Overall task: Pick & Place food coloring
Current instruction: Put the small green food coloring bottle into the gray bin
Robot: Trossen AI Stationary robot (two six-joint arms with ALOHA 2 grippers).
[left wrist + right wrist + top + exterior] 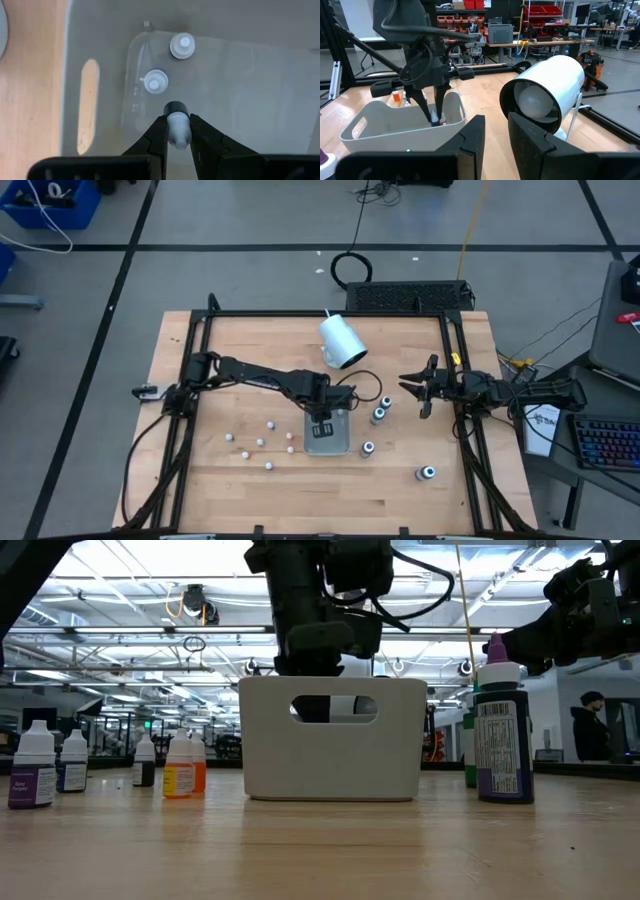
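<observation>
One small bottle [178, 131] sits clamped in our left tool [178, 134], low centre; we should lower it upright beside the two bottles [169, 64] already in the bin [250, 90] before releasing.

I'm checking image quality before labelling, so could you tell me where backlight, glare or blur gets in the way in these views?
Low view: bright ceiling lights backlight the scene, so the left tool above the bin reads as a silhouette. Left wrist view: the small bottle between its fingers is soft, and a bright patch shows at the bin's handle slot. Right wrist view: the near fingers are blurred. High view: evenly lit.
</observation>
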